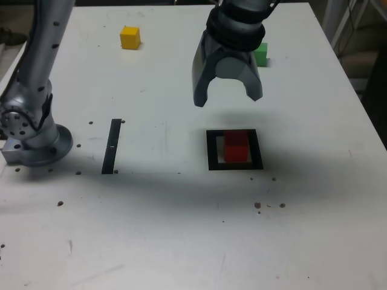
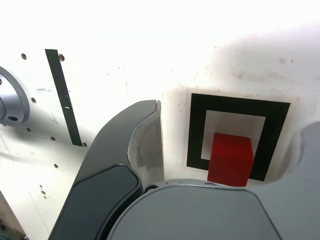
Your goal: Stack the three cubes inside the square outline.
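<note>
Jaws spread wide and empty, the gripper hangs above the white table with nothing between its two curved fingers. Directly below it, and slightly nearer the camera in the exterior view, the red cube sits inside the square outline, resting toward the frame's right half in that view so that a strip of pale centre shows beside it. In the wrist view the same cube appears between the open fingers, clear of both. Behind the gripper, partly hidden by its body, the green cube stands on the table. The yellow cube lies well off to the exterior view's left of the gripper, farther back. A thin black strip lies to the left of the gripper, near the arm's base.
</note>
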Tool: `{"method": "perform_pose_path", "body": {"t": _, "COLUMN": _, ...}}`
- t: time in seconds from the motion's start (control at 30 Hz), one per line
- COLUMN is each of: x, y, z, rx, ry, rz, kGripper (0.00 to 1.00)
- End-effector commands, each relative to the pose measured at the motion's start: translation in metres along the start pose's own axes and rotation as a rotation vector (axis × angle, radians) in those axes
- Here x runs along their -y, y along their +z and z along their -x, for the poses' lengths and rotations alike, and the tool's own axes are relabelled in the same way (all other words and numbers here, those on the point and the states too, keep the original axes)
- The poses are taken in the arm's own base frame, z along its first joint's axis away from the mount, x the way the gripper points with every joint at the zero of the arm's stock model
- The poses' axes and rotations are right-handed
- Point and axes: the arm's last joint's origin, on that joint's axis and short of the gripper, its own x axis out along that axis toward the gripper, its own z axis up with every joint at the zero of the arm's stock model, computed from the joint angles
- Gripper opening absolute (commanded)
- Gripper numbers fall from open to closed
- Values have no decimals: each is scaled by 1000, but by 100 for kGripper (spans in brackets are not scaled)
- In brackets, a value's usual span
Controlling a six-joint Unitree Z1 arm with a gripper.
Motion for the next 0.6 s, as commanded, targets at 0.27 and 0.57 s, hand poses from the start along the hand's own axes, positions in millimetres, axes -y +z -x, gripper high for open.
{"method": "perform_pose_path", "body": {"t": 0.27, "x": -50, "y": -24, "z": 1, "rx": -2, "ry": -44, "rz": 80, "kGripper": 99}}
{"method": "perform_pose_path", "body": {"t": 0.57, "x": -88, "y": -44, "z": -4, "rx": -12, "ry": -42, "rz": 91, "kGripper": 99}}
